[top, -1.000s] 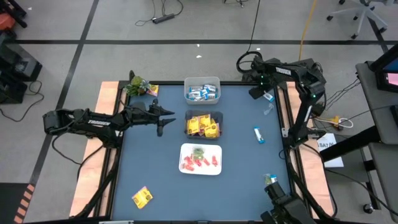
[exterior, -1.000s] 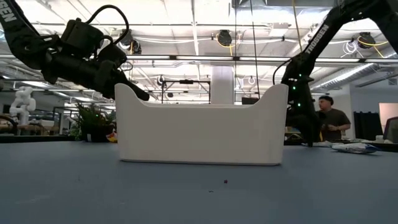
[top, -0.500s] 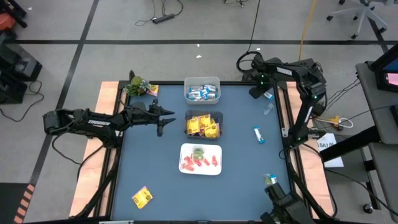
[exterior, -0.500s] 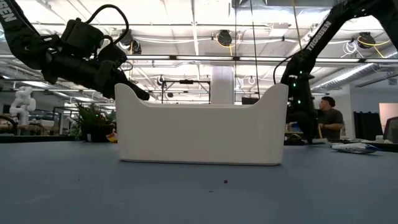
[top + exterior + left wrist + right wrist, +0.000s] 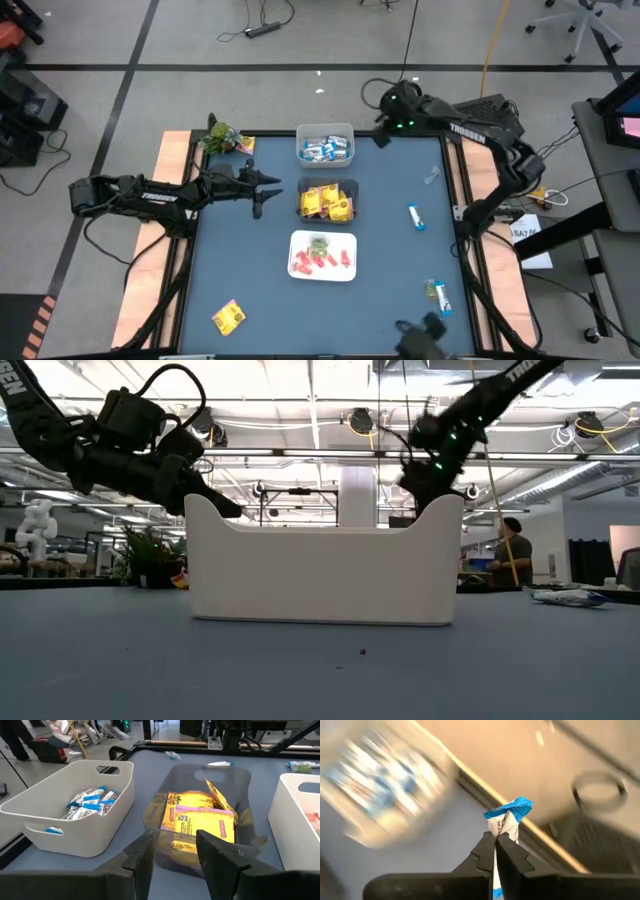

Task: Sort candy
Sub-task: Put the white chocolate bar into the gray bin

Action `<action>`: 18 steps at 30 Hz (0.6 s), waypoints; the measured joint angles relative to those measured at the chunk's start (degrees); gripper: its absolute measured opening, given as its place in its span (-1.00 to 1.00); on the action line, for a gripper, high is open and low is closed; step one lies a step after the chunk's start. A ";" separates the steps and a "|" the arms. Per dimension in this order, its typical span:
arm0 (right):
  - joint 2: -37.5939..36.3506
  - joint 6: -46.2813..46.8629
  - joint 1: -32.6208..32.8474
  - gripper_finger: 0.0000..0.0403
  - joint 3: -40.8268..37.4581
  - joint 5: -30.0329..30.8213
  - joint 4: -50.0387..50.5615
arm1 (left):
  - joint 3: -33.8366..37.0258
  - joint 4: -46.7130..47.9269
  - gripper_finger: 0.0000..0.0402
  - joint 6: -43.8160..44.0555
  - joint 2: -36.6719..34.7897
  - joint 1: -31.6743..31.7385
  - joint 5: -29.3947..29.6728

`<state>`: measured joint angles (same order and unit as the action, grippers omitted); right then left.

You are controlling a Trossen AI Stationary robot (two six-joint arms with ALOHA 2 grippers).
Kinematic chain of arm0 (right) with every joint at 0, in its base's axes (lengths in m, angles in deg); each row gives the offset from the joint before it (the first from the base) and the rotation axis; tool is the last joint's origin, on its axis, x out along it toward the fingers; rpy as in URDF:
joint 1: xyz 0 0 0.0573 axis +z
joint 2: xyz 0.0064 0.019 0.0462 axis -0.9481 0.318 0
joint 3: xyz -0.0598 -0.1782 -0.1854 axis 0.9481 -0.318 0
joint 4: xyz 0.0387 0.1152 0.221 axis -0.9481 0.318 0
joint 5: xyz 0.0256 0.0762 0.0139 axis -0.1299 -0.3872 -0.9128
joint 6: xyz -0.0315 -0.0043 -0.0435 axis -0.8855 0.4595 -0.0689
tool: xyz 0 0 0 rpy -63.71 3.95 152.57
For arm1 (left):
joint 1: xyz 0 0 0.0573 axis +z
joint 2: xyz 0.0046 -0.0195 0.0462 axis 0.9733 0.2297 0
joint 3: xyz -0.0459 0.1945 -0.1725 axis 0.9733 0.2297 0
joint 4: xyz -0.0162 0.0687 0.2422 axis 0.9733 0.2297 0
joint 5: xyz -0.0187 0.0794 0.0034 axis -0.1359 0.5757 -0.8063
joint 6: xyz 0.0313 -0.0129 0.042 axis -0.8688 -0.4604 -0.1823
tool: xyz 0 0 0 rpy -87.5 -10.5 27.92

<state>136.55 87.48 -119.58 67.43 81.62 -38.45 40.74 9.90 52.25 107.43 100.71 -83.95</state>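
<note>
Right hand point(image 5: 495, 840) pinches a blue-and-white narrow candy bar point(image 5: 506, 820) by its wrapper end near the counter's far edge; that thin grip could slip

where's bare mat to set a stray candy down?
Free: the stretch between the red-candy bin and the lone blue bar; the near-left mat around the yellow packet. Crowded: the centre column of three bins, with the left gripper beside the yellow bin.
</note>
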 joint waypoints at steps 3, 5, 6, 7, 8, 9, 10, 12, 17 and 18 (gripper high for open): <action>-0.17 2.64 6.15 -0.97 0.04 -0.19 -8.69 | -0.02 -0.30 -0.24 -0.01 0.00 0.00 0.16; 0.57 3.66 9.87 -0.97 0.04 -0.32 -13.77 | -0.02 -0.29 -0.24 -0.02 0.00 0.00 0.30; 1.19 3.94 11.40 -0.97 0.04 -0.44 -15.95 | -0.02 -0.29 -0.24 -0.04 0.00 0.00 0.32; 1.96 4.09 12.78 -0.97 0.04 -0.41 -17.59 | -0.02 -0.32 -0.24 -0.04 0.00 0.00 0.34; 2.82 4.32 13.79 -0.97 0.04 -0.41 -18.90 | -0.02 -0.36 -0.24 -0.04 0.00 0.00 0.35; 3.75 4.71 14.64 -0.97 0.04 -0.35 -20.22 | -0.02 -0.38 -0.24 -0.06 0.00 0.00 0.35; 4.73 4.88 15.29 -0.97 0.04 -0.35 -21.45 | -0.02 -0.42 -0.24 -0.06 0.00 0.00 0.35; 6.61 4.85 15.91 -0.97 0.11 -0.28 -23.38 | -0.02 -0.65 -0.24 -0.07 0.00 0.00 0.35; 12.77 4.04 14.62 -0.97 2.90 0.15 -24.86 | -0.04 -1.62 -0.24 0.13 0.00 -0.02 0.67; 13.85 4.01 14.21 -0.97 3.72 0.16 -25.10 | -0.04 -1.67 -0.24 0.49 0.00 -0.04 0.97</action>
<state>150.40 91.49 -105.37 71.14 81.78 -63.56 40.70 8.23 52.73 107.43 100.67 -82.98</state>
